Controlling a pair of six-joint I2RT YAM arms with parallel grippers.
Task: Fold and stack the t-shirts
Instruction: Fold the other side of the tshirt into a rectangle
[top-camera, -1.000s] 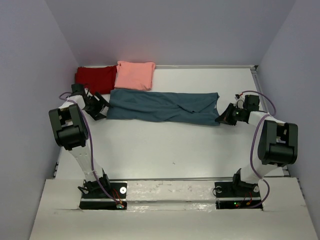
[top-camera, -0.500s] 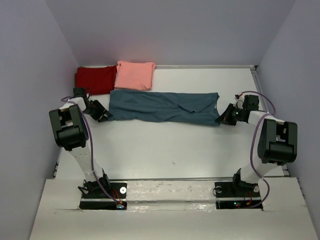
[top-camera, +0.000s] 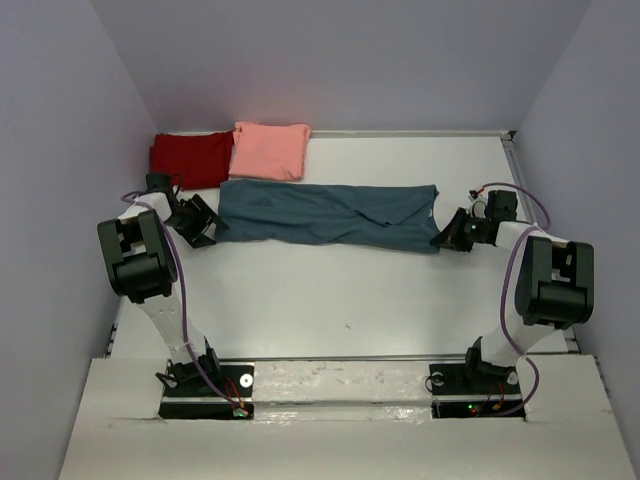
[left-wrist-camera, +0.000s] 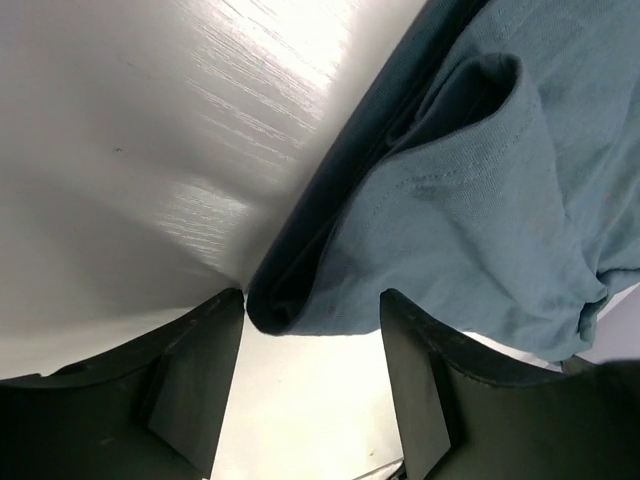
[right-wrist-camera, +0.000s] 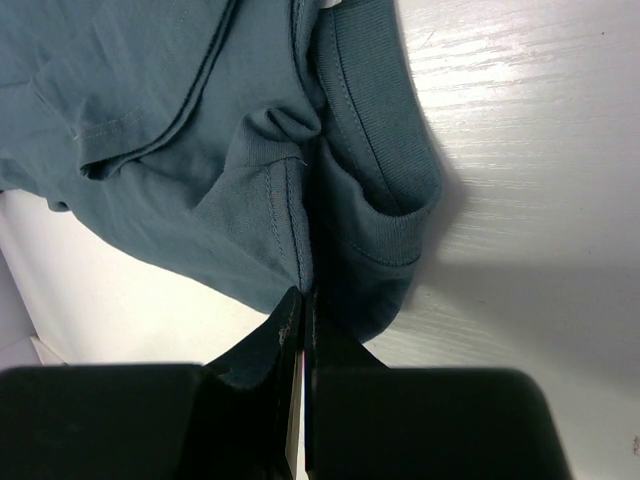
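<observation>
The dark teal-blue t-shirt (top-camera: 320, 212) lies folded into a long strip across the table's middle. My left gripper (top-camera: 205, 222) is open at the shirt's left end. In the left wrist view the folded corner (left-wrist-camera: 470, 220) sits just ahead of the gap between its fingertips (left-wrist-camera: 312, 300), ungripped. My right gripper (top-camera: 447, 235) is shut on the shirt's right end. In the right wrist view its closed tips (right-wrist-camera: 303, 292) pinch the cloth (right-wrist-camera: 200, 120) at a stitched hem (right-wrist-camera: 385, 130). The dark red t-shirt (top-camera: 188, 155) and the salmon-pink t-shirt (top-camera: 270, 150) lie folded at the back left.
Grey walls close in the table on the left, back and right. A metal rail (top-camera: 512, 160) runs along the table's right edge. The pink shirt's front edge lies close to the teal strip's back edge.
My left gripper has shifted slightly at the shirt's left end, and its jaws look wider than half a second ago. The shirt and right gripper have not visibly moved.
</observation>
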